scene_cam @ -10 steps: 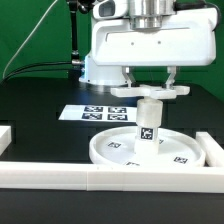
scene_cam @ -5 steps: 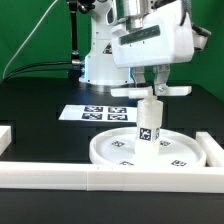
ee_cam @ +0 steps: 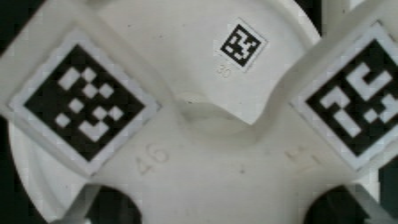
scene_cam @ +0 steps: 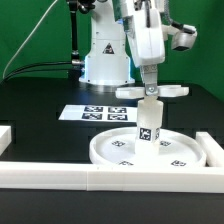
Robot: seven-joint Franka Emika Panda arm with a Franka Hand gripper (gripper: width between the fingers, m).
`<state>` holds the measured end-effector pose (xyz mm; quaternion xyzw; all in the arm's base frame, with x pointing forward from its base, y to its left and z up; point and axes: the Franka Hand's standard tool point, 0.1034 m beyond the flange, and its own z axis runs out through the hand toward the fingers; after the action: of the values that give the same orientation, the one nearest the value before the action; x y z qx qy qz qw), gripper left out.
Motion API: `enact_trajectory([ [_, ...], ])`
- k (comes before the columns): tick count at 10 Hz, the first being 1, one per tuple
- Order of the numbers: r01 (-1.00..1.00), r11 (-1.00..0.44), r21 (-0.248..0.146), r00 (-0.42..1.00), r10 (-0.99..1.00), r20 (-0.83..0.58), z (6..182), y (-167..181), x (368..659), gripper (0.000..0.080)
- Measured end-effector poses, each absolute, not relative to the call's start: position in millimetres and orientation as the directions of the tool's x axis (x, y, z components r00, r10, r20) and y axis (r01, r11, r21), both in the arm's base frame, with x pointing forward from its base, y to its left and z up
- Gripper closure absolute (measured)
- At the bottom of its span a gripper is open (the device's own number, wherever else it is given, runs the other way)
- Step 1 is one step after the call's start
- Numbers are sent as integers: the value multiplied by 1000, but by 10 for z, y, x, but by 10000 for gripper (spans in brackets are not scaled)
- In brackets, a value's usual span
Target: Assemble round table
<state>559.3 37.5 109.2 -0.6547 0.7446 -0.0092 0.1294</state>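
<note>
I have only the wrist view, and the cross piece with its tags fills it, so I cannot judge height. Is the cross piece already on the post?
Observer: Yes. In the exterior view the cross piece lies level on top of the post.
Operator: Does the post stand straight?
Observer: It stands upright, near the middle of the round disc.
Operator: How does the claw hold the cross piece?
Observer: The claw comes from straight above and appears closed on the cross piece's middle.
</note>
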Motion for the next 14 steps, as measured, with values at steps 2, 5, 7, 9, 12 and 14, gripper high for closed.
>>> enact_trajectory([
  [2, -970, 174, -169, -141, -972, -190, 1094, 372, 5595, 356],
  [5, -986, 87, -143, -54, -974, -218, 1258, 365, 5548, 169],
  [7, -990, 73, -117, -41, -965, -257, 1422, 455, 5510, 153],
  [9, -991, 43, -129, -9, -967, -256, 1440, 460, 5516, 150],
  [12, -978, -157, -135, 185, -955, -232, 1435, 471, 5494, 150],
  [14, -901, -405, -156, 429, -883, -188, 1438, 521, 5532, 150],
])
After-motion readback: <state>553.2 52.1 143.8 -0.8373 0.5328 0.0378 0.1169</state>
